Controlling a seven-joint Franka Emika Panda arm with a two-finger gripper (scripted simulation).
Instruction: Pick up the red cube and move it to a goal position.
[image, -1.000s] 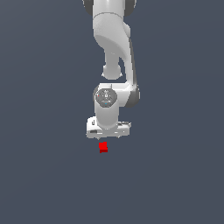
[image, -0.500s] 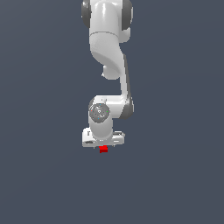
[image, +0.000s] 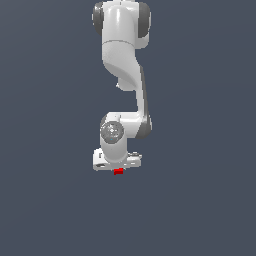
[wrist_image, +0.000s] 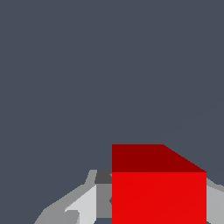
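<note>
White end effector (image: 118, 169) sits low over the grey desk (image: 200, 210), with the red cube (image: 118, 171) directly beneath it. Wrist view: red cube (wrist_image: 158, 188) lies between the fingers (wrist_image: 83, 205), one on each side; whether they press its faces, cannot tell. Count: one cube, one arm (image: 125, 75), one end effector.

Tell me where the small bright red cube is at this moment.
In the exterior view, the small bright red cube sits near the centre, directly under the white gripper, partly hidden by it.
</note>
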